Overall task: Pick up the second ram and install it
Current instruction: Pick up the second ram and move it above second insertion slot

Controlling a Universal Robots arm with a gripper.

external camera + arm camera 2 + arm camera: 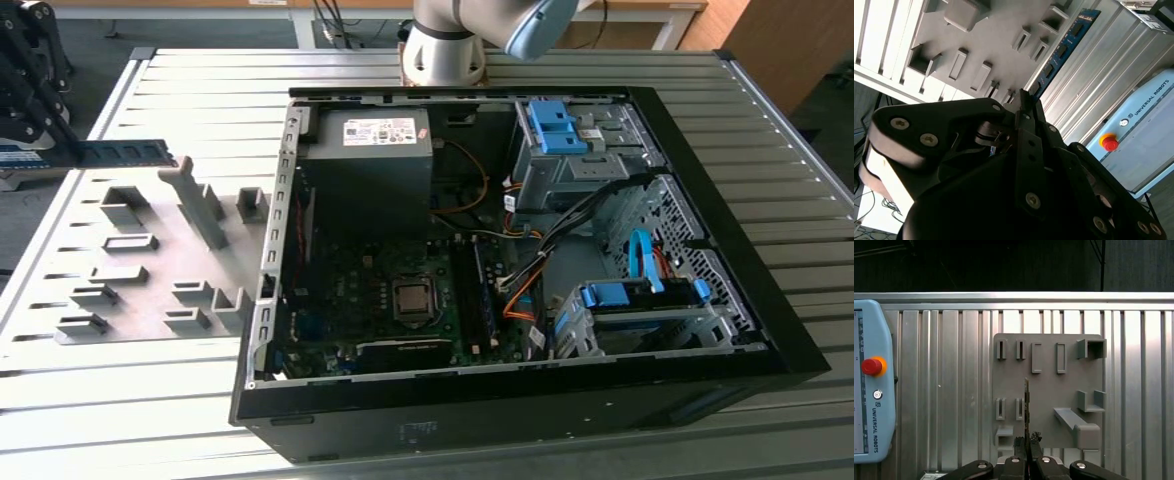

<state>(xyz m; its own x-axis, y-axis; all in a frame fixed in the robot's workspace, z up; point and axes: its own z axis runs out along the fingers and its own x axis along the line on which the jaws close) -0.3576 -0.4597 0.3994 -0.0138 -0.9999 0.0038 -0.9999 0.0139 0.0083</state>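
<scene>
The second ram [127, 152] is a thin blue-teal stick hanging in the air above the far end of the grey holder plate [147, 280], at the exterior view's left. My gripper [51, 140] is shut on the middle of it, near the table's left edge. In the second wrist view the ram [1066, 45] runs out from the closed fingers [1026, 107] with its dark chips showing. In the first wrist view the ram [1026, 405] appears edge-on, rising from the gripper [1027, 444] over the holder plate [1046, 390].
The open computer case [521, 250] lies on the slatted metal table [774, 150], with the motherboard's memory slots [474, 295] beside the processor socket. Grey holder blocks [200, 205] stand on the plate. A pale blue teach pendant [869, 385] with a red button lies beside the plate.
</scene>
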